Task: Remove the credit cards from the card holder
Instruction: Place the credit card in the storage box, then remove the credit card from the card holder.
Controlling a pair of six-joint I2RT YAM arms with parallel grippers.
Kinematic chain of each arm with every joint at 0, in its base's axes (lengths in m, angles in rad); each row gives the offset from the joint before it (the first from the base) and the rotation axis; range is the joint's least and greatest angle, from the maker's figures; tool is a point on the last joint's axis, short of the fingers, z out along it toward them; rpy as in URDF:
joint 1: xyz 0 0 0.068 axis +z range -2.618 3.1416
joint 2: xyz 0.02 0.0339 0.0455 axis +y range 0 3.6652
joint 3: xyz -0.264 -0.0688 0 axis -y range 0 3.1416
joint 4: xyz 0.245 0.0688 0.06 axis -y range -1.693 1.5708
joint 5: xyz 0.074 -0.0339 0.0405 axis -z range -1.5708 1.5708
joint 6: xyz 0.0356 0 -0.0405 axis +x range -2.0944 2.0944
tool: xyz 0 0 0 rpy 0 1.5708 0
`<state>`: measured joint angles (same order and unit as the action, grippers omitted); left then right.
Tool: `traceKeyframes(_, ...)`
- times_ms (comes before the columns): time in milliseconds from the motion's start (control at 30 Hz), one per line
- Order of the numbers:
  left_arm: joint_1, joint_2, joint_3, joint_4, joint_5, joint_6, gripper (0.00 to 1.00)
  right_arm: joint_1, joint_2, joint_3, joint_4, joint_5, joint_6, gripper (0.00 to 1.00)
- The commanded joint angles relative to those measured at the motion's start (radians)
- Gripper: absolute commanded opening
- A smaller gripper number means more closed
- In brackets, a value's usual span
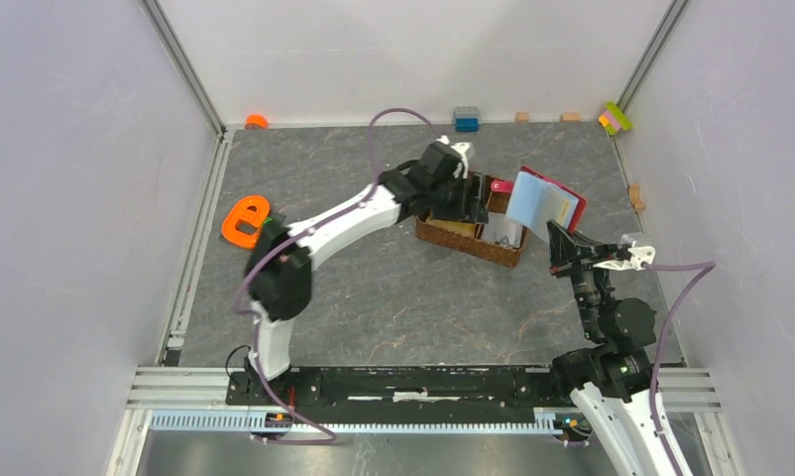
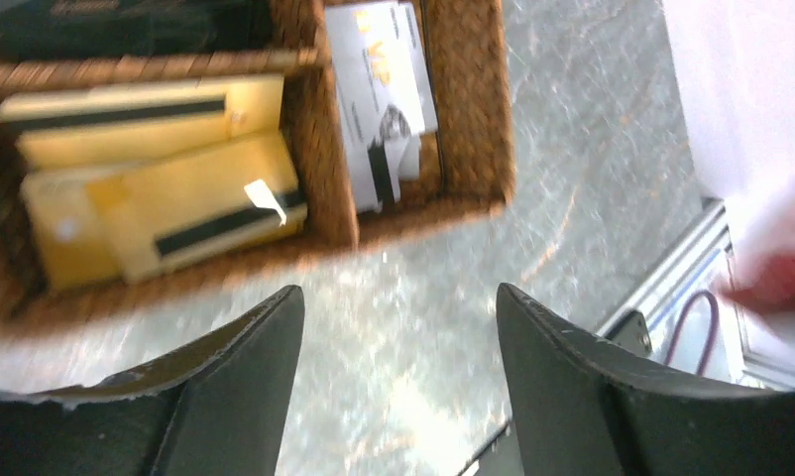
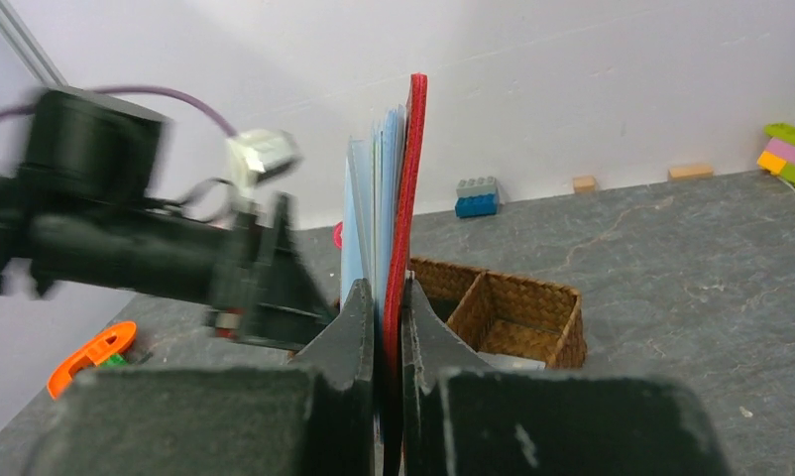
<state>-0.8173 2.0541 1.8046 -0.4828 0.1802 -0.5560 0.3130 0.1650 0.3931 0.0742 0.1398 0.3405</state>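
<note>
My right gripper [image 1: 562, 245] is shut on the dark red card holder [image 1: 574, 210] and holds it upright above the table, right of the basket. Light blue plastic sleeves [image 1: 535, 201] stand in it. In the right wrist view the gripper [image 3: 382, 288] pinches the red cover [image 3: 414, 178] with the blue sleeves [image 3: 367, 213] beside it. My left gripper [image 1: 470, 206] hangs over the wicker basket [image 1: 470, 243], open and empty; its view [image 2: 398, 297] is blurred. Orange-tan cards [image 2: 166, 188] lie in one compartment and a white-grey card [image 2: 379, 89] in another.
The basket wall [image 2: 319, 149] divides the compartments. An orange plastic piece [image 1: 245, 220] lies at the left. A blue brick [image 1: 466, 119], small wooden blocks [image 1: 570, 116] and a coloured block [image 1: 617, 117] line the back wall. The card holder's pink strap hangs over the basket.
</note>
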Motion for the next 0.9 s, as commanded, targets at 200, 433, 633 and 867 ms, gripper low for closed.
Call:
traceKeyframes(200,0.006,-0.652,-0.656,0.333,-0.108,0.003,1.0,0.0,0.111,-0.101,0.192,-0.218,0.051,0.0)
traceKeyframes(433,0.006,-0.925,-1.072,0.634,-0.177,-0.011,1.0,0.001,0.343,-0.183,0.47,-0.531,0.132,0.0)
traceKeyframes(633,0.011,-0.926,-1.166,0.731,-0.237,-0.011,1.0,0.001,0.468,-0.24,0.636,-0.612,0.181,0.0)
traceKeyframes(867,0.053,-0.943,-1.259,0.866,-0.192,-0.076,1.0,0.001,0.603,-0.287,0.858,-0.719,0.294,0.0)
